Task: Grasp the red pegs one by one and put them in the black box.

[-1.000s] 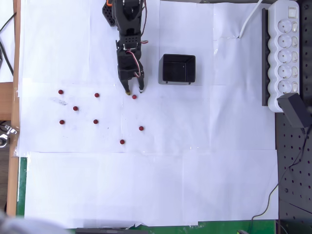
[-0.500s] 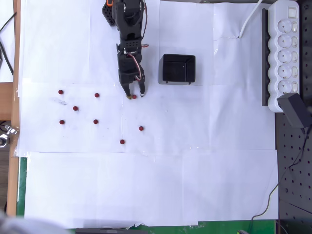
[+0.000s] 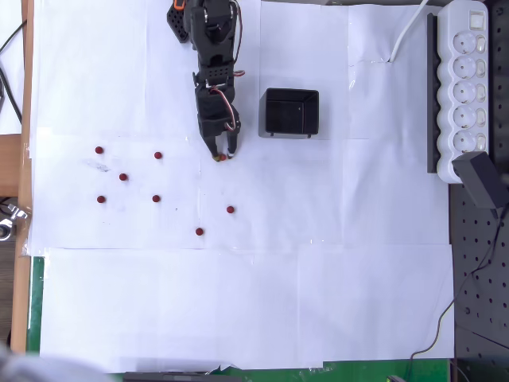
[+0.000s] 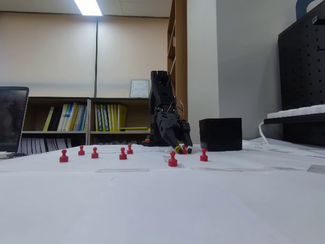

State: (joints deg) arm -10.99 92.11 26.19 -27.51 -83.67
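End effector (image 3: 222,155): black, fingertips down at the worktop (image 3: 318,302), closed narrowly around one red peg (image 3: 220,157) between them.
Red pegs: small, dark red, dot-like from above, knob-topped in the fixed view; eight counted, seven standing free on the white paper, left of and below the end effector overhead.
Black box (image 3: 291,112): one, square, open-topped, just right of the arm overhead.

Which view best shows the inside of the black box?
The overhead view: the black box is seen from above, its open top and glossy floor exposed, no pegs visible inside. The fixed view shows only its outer walls, right of the gripper.
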